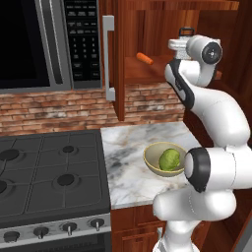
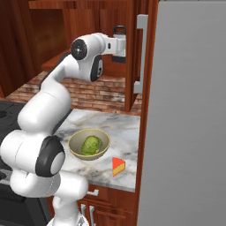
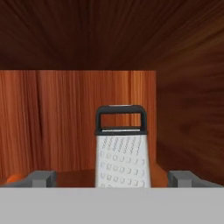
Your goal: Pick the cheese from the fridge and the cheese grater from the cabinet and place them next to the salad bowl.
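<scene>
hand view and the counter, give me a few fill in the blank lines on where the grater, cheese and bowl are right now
1. The cheese grater stands upright on the shelf of the open ____.
2. The gripper faces the grater with its jaws ____.
3. The cheese lies on the marble counter beside the ____.
4. The salad bowl holds a green ____.

Missing words: cabinet; open; salad bowl; lettuce head

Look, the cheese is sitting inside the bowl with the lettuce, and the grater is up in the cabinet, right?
Not quite. The cheese isn't inside the salad bowl; it lies on the counter beside it, as the right base view shows. The lettuce is in the bowl, and the cheese grater does stand up in the cabinet.
</scene>
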Controlling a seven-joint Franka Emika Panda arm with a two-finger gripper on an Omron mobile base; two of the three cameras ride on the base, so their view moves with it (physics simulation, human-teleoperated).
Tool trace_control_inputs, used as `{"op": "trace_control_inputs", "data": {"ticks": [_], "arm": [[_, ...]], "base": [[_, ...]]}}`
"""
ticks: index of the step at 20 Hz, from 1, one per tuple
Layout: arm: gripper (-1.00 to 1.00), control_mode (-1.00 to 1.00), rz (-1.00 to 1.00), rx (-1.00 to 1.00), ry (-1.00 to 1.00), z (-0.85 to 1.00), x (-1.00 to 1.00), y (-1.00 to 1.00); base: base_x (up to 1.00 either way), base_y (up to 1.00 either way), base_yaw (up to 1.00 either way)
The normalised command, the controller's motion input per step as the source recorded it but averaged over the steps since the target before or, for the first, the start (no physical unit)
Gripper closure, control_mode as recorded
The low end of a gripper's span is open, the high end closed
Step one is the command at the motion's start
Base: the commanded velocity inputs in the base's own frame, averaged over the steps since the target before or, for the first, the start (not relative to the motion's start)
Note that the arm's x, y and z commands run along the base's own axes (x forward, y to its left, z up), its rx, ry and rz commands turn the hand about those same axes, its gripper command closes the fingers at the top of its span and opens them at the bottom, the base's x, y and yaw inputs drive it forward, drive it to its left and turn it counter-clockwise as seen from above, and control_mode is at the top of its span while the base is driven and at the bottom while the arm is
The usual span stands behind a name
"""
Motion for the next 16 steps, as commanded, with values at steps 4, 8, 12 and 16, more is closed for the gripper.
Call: {"op": "trace_control_inputs", "data": {"ticks": [4, 8, 12, 16], "arm": [[-1.00, -1.00, 0.00, 0.00, 0.00, -0.07, 0.17, -0.20], [-1.00, -1.00, 0.00, 0.00, 0.00, -0.05, 0.17, -0.08], [-1.00, -1.00, 0.00, 0.00, 0.01, 0.00, 0.20, 0.00], [-1.00, -1.00, 0.00, 0.00, 0.00, 0.00, 0.18, 0.00]], "base": [[0.00, 0.00, 0.00], [0.00, 0.00, 0.00], [0.00, 0.00, 0.00], [0.00, 0.00, 0.00]]}}
